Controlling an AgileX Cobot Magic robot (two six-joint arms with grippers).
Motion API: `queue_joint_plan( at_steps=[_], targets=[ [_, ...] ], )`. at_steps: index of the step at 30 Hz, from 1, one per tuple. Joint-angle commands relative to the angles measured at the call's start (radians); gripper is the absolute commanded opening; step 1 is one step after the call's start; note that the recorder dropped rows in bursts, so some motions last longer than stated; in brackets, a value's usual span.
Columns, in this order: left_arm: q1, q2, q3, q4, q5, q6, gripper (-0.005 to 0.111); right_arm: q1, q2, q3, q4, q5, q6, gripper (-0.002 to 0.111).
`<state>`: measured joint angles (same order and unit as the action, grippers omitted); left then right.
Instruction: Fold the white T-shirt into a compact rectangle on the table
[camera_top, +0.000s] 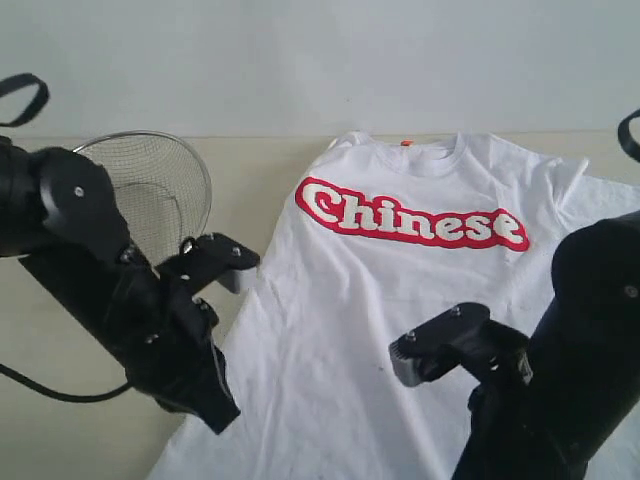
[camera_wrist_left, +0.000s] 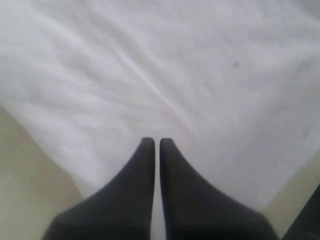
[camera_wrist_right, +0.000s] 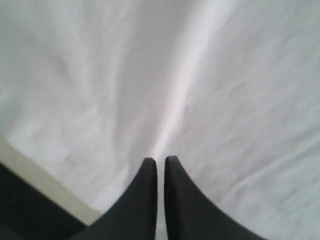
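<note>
The white T-shirt (camera_top: 390, 300) lies spread face up on the table (camera_top: 268, 172), its red "Chinese" band (camera_top: 410, 215) and orange neck tag (camera_top: 406, 143) toward the far side. My left gripper (camera_wrist_left: 156, 141) is shut with nothing between its fingers, hovering over the shirt's lower left part near its side edge; in the exterior view its tip (camera_top: 222, 418) points down at the cloth. Over the lower right part of the shirt (camera_wrist_right: 200, 90) hangs my right gripper (camera_wrist_right: 160, 160), shut and empty too. Its fingers are out of frame in the exterior view.
A round wire-mesh basket (camera_top: 155, 185) stands on the table left of the shirt, behind the left arm. A black cable (camera_top: 50, 392) from the left arm hangs above the table at the lower left. Bare tabletop (camera_wrist_left: 20, 175) shows beside the shirt's edge.
</note>
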<state>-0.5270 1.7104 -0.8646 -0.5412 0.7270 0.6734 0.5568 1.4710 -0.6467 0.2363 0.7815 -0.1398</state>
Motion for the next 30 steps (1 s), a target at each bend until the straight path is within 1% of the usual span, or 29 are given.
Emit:
queue_joint_plan(
  at_steps=[1,2,3,4,5,6,7,8,9,11,12,13,17,18,22,26,30],
  targets=[
    [0.079,-0.095,-0.010,-0.085,-0.115,-0.051,0.005,0.000,-0.033,-0.022,-0.142,-0.063,0.156,0.021],
    [0.095,-0.096,-0.023,-0.101,-0.115,-0.046,0.005,0.000,-0.033,-0.022,-0.142,-0.082,0.156,0.026],
    [0.124,-0.094,-0.067,-0.106,-0.105,-0.042,0.005,0.000,-0.033,-0.022,-0.137,-0.156,0.190,0.039],
    [0.133,-0.092,-0.088,-0.117,-0.098,-0.028,0.005,0.000,-0.033,-0.022,-0.137,-0.195,0.204,0.044],
    [0.152,-0.083,-0.146,-0.148,-0.089,0.006,0.005,0.000,-0.033,-0.022,-0.134,-0.290,0.218,0.051],
    [0.157,-0.077,-0.170,-0.154,-0.087,0.013,0.005,0.000,-0.033,-0.022,-0.129,-0.330,0.220,0.052],
    [0.169,-0.050,-0.233,-0.154,-0.089,0.015,0.007,0.000,-0.033,-0.022,-0.122,-0.400,0.236,0.051],
    [0.171,-0.030,-0.260,-0.156,-0.087,0.015,0.010,0.000,-0.033,-0.022,-0.122,-0.423,0.244,0.051],
    [0.177,0.012,-0.330,-0.158,-0.074,0.015,0.023,0.000,-0.033,-0.022,-0.122,-0.467,0.252,0.051],
    [0.177,0.096,-0.431,-0.158,-0.051,0.001,0.043,0.000,-0.033,-0.022,-0.123,-0.483,0.265,0.051],
    [0.177,0.140,-0.493,-0.158,-0.038,-0.006,0.049,0.000,-0.033,-0.022,-0.126,-0.481,0.265,0.051],
    [0.179,0.185,-0.549,-0.158,-0.028,-0.017,0.049,0.000,-0.031,-0.020,-0.147,-0.477,0.265,0.051],
    [0.179,0.374,-0.791,-0.158,0.037,-0.030,0.038,0.000,-0.031,0.031,-0.172,-0.532,0.268,0.051],
    [0.179,0.419,-0.847,-0.155,0.050,-0.037,0.037,0.000,-0.031,0.046,-0.175,-0.546,0.268,0.051],
    [0.179,0.531,-0.983,-0.079,0.074,-0.131,0.037,-0.001,-0.031,0.067,-0.182,-0.583,0.268,0.051],
    [0.179,0.622,-1.120,0.030,0.111,-0.232,0.037,-0.001,-0.031,0.067,-0.182,-0.620,0.268,0.051],
    [0.186,0.696,-1.239,0.046,0.138,-0.322,0.037,-0.001,-0.031,0.067,-0.182,-0.640,0.268,0.051]
  ],
)
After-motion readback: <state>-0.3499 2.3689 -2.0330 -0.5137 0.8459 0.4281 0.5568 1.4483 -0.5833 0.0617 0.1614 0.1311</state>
